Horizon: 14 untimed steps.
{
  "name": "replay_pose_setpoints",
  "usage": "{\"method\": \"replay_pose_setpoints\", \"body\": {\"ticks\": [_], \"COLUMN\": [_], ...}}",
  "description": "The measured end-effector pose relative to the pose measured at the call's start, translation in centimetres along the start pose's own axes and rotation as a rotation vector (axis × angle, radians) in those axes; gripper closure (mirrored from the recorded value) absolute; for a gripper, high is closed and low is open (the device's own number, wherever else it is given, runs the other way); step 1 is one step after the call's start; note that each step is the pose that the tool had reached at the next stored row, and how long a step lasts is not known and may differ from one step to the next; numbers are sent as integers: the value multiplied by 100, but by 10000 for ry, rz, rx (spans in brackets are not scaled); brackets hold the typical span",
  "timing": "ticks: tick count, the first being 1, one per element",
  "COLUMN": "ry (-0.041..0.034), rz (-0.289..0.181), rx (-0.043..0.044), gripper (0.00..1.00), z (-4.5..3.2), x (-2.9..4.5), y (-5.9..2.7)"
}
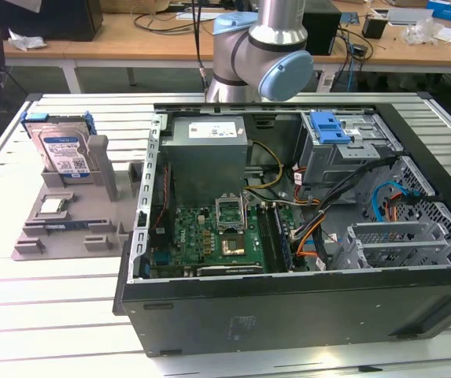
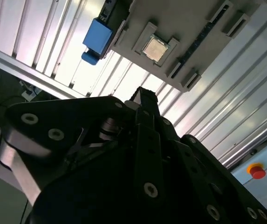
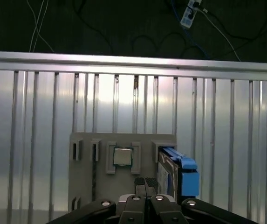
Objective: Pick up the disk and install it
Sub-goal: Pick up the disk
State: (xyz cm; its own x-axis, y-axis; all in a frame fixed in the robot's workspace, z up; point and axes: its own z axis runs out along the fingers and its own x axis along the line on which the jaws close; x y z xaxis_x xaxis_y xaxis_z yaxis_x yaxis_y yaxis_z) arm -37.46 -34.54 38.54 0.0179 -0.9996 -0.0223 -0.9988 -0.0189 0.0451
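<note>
The disk point(image 1: 61, 152) stands on edge in the grey holder point(image 1: 107, 169) on the worktop point(image 1: 52, 315), at the exterior view's left of the open computer case point(image 1: 288, 315). In the first wrist view the gripper point(image 3: 145, 183) faces the holder with its fingers together and empty. The disk sits beyond them, slightly off their line.

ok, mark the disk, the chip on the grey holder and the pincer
disk point(image 1: 64, 153), exterior view, on its white-and-blue label
chip point(image 3: 122, 157), first wrist view, middle of its metal top
pincer point(image 3: 146, 183), first wrist view, midway between its fingertips
</note>
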Motion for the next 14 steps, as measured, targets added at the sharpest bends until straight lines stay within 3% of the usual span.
{"method": "replay_pose_setpoints", "body": {"ticks": [3,10,14], "ry": [-12,-13,-13], "rz": [497,518,521], "rx": [11,12,12], "gripper": [89,89,64], "z": [0,1,0], "x": [0,0,0], "y": [0,0,-1]}}
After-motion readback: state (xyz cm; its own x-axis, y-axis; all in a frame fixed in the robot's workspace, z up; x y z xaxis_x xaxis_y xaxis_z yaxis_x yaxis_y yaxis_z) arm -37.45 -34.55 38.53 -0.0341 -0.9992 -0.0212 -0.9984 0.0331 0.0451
